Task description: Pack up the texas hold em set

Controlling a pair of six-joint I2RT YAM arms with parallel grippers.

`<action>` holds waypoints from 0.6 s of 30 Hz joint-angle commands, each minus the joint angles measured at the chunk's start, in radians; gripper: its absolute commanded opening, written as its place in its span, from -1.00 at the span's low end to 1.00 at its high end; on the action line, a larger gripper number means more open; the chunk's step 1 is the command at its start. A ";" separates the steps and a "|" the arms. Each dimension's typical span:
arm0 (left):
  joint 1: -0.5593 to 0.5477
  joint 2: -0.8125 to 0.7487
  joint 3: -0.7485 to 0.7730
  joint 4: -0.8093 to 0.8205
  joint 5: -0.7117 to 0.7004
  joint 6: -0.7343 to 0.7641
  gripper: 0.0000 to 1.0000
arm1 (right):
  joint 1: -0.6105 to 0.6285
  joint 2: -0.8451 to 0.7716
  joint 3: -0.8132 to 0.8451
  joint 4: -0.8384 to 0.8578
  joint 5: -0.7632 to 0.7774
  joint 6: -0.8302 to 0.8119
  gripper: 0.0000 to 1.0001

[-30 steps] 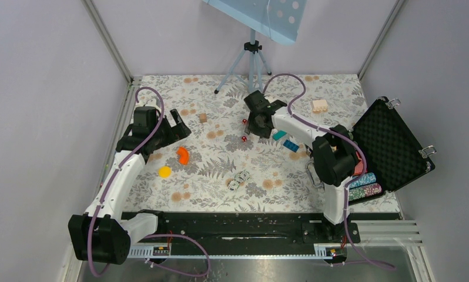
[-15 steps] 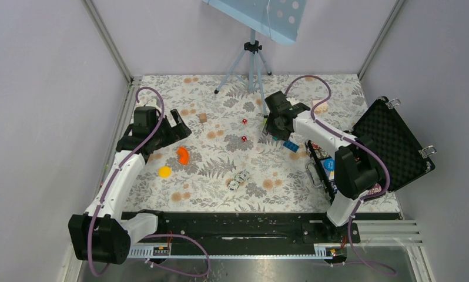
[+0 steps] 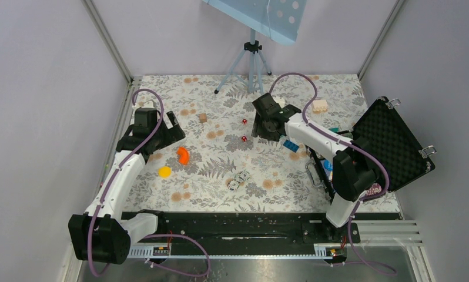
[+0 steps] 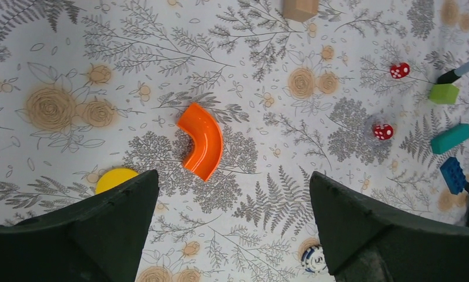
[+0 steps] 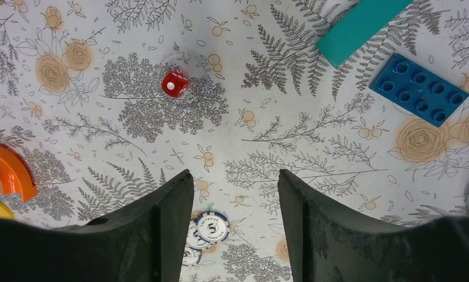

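Note:
The texas hold em set's black case (image 3: 391, 144) lies open at the right edge, egg-crate foam in its lid, its base mostly hidden under my right arm. Loose poker chips (image 3: 239, 179) lie mid-table, and two red dice (image 3: 244, 121) (image 3: 243, 138) sit further back. My right gripper (image 3: 266, 129) hangs open above the cloth just right of the dice. In the right wrist view its gripper (image 5: 235, 174) holds nothing, with the chips (image 5: 211, 228) below it and a die (image 5: 174, 83) up left. My left gripper (image 4: 233, 176) is open over bare cloth near an orange curved piece (image 4: 203, 141).
A teal brick (image 5: 361, 26) and a blue brick (image 5: 420, 89) lie between the dice and the case. A yellow disc (image 4: 116, 178), a green block (image 4: 444, 93) and wooden blocks (image 3: 320, 106) (image 3: 203, 117) sit on the floral cloth. A tripod (image 3: 253, 59) stands at the back.
My right gripper swung right toward the case, then came back left and now hangs near the dice. The left arm has moved slightly.

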 commanded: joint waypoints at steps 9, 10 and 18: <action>0.006 -0.005 0.029 -0.043 -0.085 -0.077 0.98 | -0.328 -0.312 -0.286 0.099 -0.076 -0.067 0.33; 0.006 -0.004 0.031 -0.047 -0.088 -0.080 0.98 | -0.339 -0.339 -0.309 0.099 -0.067 -0.061 0.32; 0.096 0.042 0.063 -0.089 -0.018 -0.102 0.98 | -0.343 -0.388 -0.433 0.197 -0.156 0.001 0.27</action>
